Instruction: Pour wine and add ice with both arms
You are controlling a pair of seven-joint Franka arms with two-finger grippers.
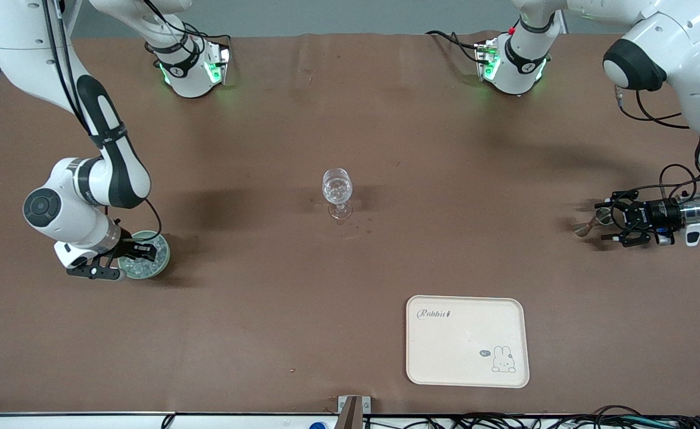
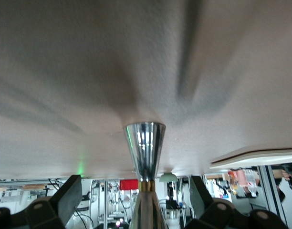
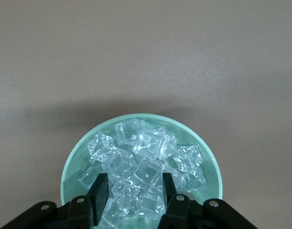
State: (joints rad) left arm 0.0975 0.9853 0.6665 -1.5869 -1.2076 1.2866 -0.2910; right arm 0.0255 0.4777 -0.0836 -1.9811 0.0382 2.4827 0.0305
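Right gripper (image 3: 134, 191) is down in the green bowl (image 3: 77, 157) at the right arm's end of the table, fingers (image 3: 99, 188) narrowed partway around one chunk in the ice (image 3: 141, 162) pile; can't tell if it's gripped. Left gripper (image 1: 615, 223) is low over the table (image 1: 350, 119) at the left arm's end, jaws wide, a shiny metal jigger (image 2: 145, 145) between them, not pinched. Wine glass (image 1: 337, 192) stands mid-table, well apart from both. Cream tray (image 1: 467, 341) sits nearer the front camera.
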